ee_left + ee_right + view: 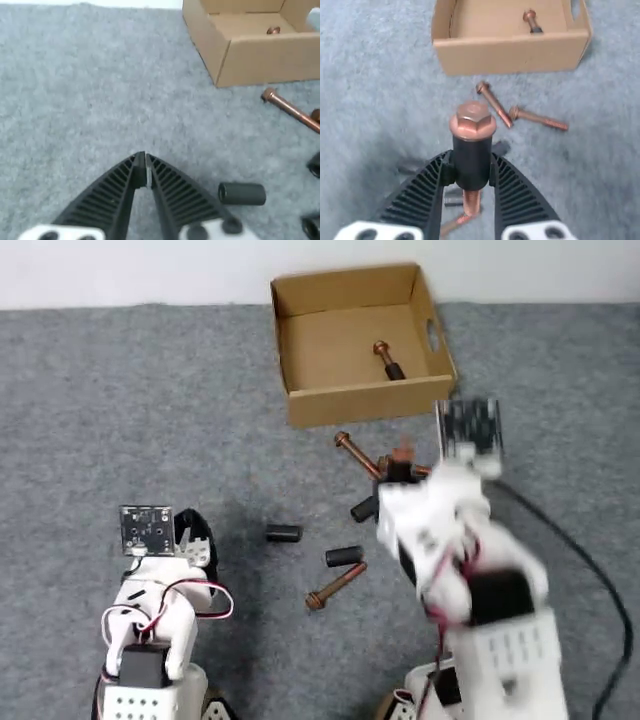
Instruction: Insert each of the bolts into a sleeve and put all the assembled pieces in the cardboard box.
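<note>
My right gripper (470, 164) is shut on a black sleeve (471, 150) with a copper bolt (472, 121) pushed through it, held above the carpet short of the cardboard box (510, 50). In the high view this gripper (400, 472) hangs over the loose bolts. One assembled piece (388, 358) lies inside the box (300, 400). Two loose bolts (492, 102) (537, 118) lie in front of the box. A third bolt (335, 586) and three loose sleeves (283, 533) (343, 556) (363, 508) lie mid-table. My left gripper (141, 167) is shut and holds nothing, low over the carpet, with a sleeve (241, 193) beside it.
Grey carpet (120, 400) covers the table, with open room to the left of the box. A black cable (590, 570) runs along the right side past the right arm's base.
</note>
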You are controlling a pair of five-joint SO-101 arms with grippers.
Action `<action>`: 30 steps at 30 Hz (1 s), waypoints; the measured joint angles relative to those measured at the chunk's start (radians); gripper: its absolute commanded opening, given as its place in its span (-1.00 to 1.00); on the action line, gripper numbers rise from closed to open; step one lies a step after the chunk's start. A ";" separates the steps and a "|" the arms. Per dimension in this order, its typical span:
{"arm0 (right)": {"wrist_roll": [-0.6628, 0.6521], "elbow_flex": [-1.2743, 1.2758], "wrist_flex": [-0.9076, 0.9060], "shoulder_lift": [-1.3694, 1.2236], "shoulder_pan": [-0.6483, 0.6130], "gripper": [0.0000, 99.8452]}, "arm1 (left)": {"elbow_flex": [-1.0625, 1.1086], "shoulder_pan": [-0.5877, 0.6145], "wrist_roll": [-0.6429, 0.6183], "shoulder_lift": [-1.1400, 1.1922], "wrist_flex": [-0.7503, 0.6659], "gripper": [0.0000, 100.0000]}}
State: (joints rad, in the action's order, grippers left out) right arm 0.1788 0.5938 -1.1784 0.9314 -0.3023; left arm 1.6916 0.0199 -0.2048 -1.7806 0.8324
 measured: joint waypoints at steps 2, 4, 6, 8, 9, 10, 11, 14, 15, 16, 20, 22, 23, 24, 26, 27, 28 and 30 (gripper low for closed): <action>0.003 -0.138 0.008 -0.158 0.000 -0.98 | 0.000 0.005 0.002 -0.005 0.009 -0.99; 0.003 -0.262 0.046 -0.305 0.003 -0.98 | 0.000 0.002 0.003 -0.006 0.028 -0.99; 0.003 -0.381 0.103 -0.450 0.017 -0.98 | 0.000 0.002 0.003 -0.006 0.054 -0.99; 0.003 -0.489 0.167 -0.586 0.034 -0.98 | 0.000 0.002 0.003 -0.006 0.101 -0.99; 0.003 -0.535 0.199 -0.651 0.041 -0.98 | 0.000 0.002 0.003 -0.006 0.130 -0.99; 0.003 -0.585 0.227 -0.715 0.048 -0.98 | 0.000 0.002 0.003 -0.006 0.153 -0.99; 0.003 -0.631 0.253 -0.781 0.055 -0.98 | 0.000 0.002 0.003 -0.006 0.158 -0.99; -0.021 -0.764 0.324 -0.968 0.066 -0.98 | 0.000 0.002 0.003 -0.006 0.158 -0.99; -0.034 -0.807 0.344 -1.025 0.068 -0.98 | 0.000 0.002 0.003 -0.006 0.158 -0.99; -0.046 -0.848 0.362 -1.082 0.068 -0.98 | 0.000 0.002 0.003 -0.006 0.158 -0.99; -0.097 -1.002 0.410 -1.295 0.066 -0.98 | 0.000 0.002 0.003 -0.006 0.158 -0.99; -0.130 -1.071 0.420 -1.396 0.066 -0.98 | 0.000 0.002 0.003 -0.006 0.158 -0.99; -0.146 -1.108 0.423 -1.445 0.066 -0.98 | 0.000 0.002 0.003 -0.006 0.158 -0.99; -0.158 -1.142 0.423 -1.490 0.066 -0.98 | 0.000 0.002 0.003 -0.006 0.158 -0.99; -0.180 -1.209 0.423 -1.582 0.066 -0.98 | 0.000 0.002 0.003 -0.006 0.158 -0.99; -0.190 -1.244 0.423 -1.623 0.066 -0.98 | 0.000 0.002 0.003 -0.006 0.158 -0.99; -0.204 -1.275 0.423 -1.665 0.066 -0.98 | 0.000 0.002 0.003 -0.006 0.158 -0.99; -0.235 -1.335 0.423 -1.743 0.066 -0.98 | 0.000 0.002 0.003 -0.006 0.158 -0.99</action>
State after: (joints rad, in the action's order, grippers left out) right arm -0.0560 -0.7411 -0.7549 -0.8117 -0.2363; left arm 1.6916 0.0215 -0.2018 -1.7868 0.9904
